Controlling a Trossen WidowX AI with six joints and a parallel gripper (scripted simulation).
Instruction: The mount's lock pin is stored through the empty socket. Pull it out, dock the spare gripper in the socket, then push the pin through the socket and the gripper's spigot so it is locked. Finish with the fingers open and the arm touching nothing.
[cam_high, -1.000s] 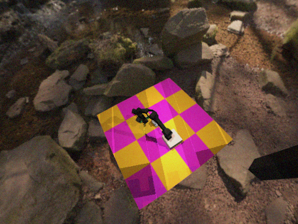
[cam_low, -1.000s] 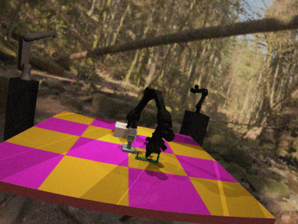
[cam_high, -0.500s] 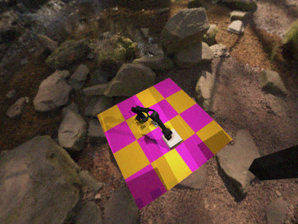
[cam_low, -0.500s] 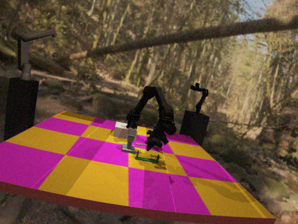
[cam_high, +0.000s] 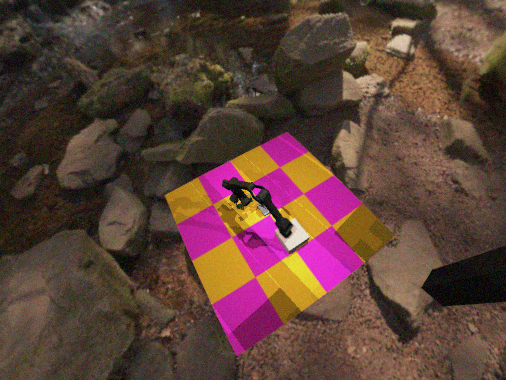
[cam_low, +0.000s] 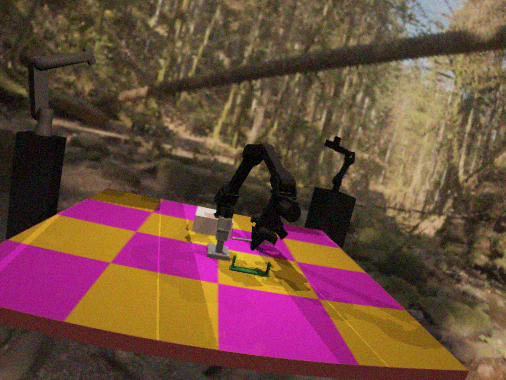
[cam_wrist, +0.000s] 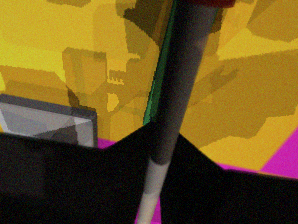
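My gripper (cam_high: 241, 204) (cam_low: 257, 241) (cam_wrist: 158, 130) is shut on the lock pin (cam_low: 242, 239) (cam_wrist: 182, 75), a grey rod with a dark red head at the top of the wrist view. In the exterior view the pin lies nearly level and points left toward the mount (cam_low: 218, 251), its free end close to the post; depth cannot be told. The mount is grey, with a base plate, a post and a socket (cam_low: 223, 232) on top. Dark shapes stand above the socket; the arm's shoulder overlaps there, so the spare gripper cannot be made out separately.
A green cradle (cam_low: 250, 271) with two uprights stands in front of my gripper, without the pin in it. The arm's white base block (cam_high: 295, 240) (cam_low: 204, 222) is behind the mount. Other arms on dark pedestals (cam_low: 35, 175) (cam_low: 330, 210) stand beyond the checkered table.
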